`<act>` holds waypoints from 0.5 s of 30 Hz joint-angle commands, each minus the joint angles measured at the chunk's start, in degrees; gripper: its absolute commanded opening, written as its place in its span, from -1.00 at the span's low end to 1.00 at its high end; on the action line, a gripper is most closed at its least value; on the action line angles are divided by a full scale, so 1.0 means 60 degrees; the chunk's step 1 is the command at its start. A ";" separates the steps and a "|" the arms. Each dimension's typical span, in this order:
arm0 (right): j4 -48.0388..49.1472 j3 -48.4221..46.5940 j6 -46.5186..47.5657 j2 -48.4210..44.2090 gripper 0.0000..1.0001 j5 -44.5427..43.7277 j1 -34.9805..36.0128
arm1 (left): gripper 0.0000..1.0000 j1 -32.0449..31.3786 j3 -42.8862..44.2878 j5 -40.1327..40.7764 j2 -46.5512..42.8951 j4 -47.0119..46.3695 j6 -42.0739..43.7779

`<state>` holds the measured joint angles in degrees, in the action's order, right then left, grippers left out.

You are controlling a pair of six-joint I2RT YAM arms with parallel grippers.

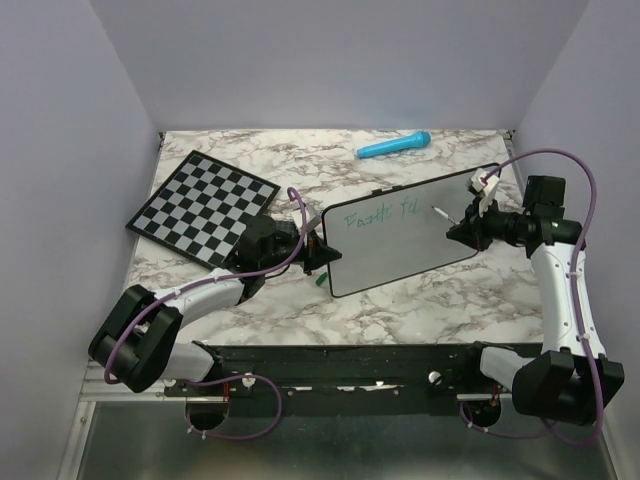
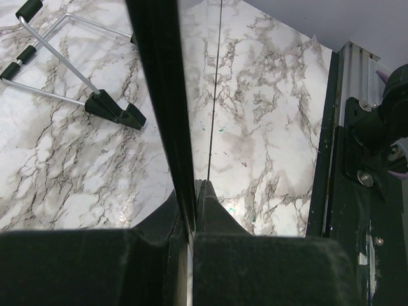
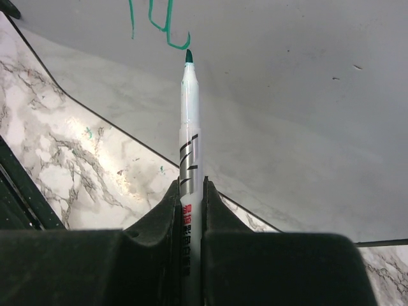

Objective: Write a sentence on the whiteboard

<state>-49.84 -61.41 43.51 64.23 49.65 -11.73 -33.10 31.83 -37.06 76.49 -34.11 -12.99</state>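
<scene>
My left pincer [image 1: 322, 256] is clenched on the left edge of the board [image 1: 400, 258]. In the left wrist view both fingers [image 2: 213, 207] press against the thin black frame [image 2: 159, 95], one on each side, with no gap showing. The board sits near the middle of the marble table [image 1: 300, 305], turned so that its left end is nearer my bases than its right end. Behind it, on the far side of the frame, a wire stand [image 2: 57, 57] with black feet rests on the table.

My right pincer [image 1: 457, 230] is over the right half of the board and grasps a marker [image 3: 190, 127]. The white barrel is pinched upright between my fingers [image 3: 217, 210] and its green tip points at the white face [image 3: 287, 95]. The tip is a little to the right of the last green stroke; I think it is held off the surface, though from this angle I cannot be sure.

The sentence [image 1: 381, 215] runs in one green line along the upper part of the board, starting near the left end and stopping just short of the marker [image 1: 440, 213]. From above it reads something like "Faith fu". In the right wrist view only its last few strokes [image 3: 156, 19] show.

A chessboard [image 1: 200, 205] lies flat at the far left of the table, apart from the board. A blue pen-like thing [image 1: 393, 146] lies near the back edge. A small green bit [image 1: 321, 281] sits just beside the board's near left corner.
</scene>
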 commanded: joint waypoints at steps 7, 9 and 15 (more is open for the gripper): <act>0.0470 -0.0166 -0.0205 0.0530 -0.99 0.0208 0.0474 | -1.00 0.0126 -0.0194 0.0317 0.0289 0.1802 0.0964; 0.0616 -0.0210 -0.0322 0.0633 -0.99 0.0178 0.0592 | -1.00 0.0126 -0.0164 0.0303 0.0304 0.1876 0.0994; 0.0704 -0.0327 -0.0424 0.0765 -0.99 0.0177 0.0768 | -1.00 0.0126 -0.0106 0.0200 0.0391 0.1935 0.1008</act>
<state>-47.48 -61.58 41.98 68.45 49.80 -7.86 -32.99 32.25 -37.34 76.51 -33.10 -12.82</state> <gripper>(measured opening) 0.148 0.061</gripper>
